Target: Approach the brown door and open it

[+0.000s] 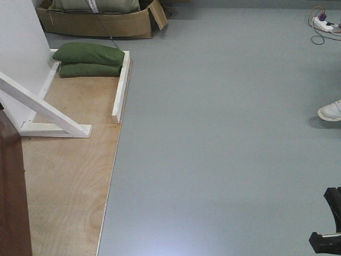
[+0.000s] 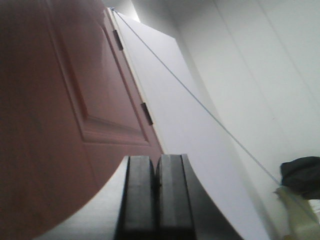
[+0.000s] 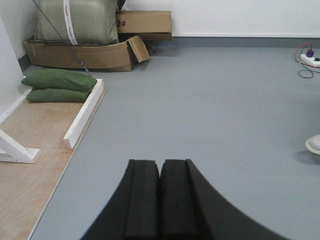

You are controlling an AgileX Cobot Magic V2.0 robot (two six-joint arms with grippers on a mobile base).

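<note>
The brown door (image 2: 55, 100) fills the left of the left wrist view, glossy reddish-brown with a recessed panel and two dark hinges on its right edge. Its handle is out of view. A sliver of the door (image 1: 10, 192) shows at the lower left of the front view. My left gripper (image 2: 156, 165) is shut and empty, pointing up along the door. My right gripper (image 3: 160, 167) is shut and empty, above the grey floor. A black part of the right arm (image 1: 330, 224) shows at the front view's lower right.
A white panel (image 1: 18, 48) with white diagonal braces (image 1: 42, 109) stands on a plywood base (image 1: 69, 176). Two green sandbags (image 1: 88, 58) lie at its back. Cardboard boxes (image 3: 95, 47) line the far wall. A person's white shoe (image 1: 331, 111) and a power strip (image 1: 326, 24) are at right.
</note>
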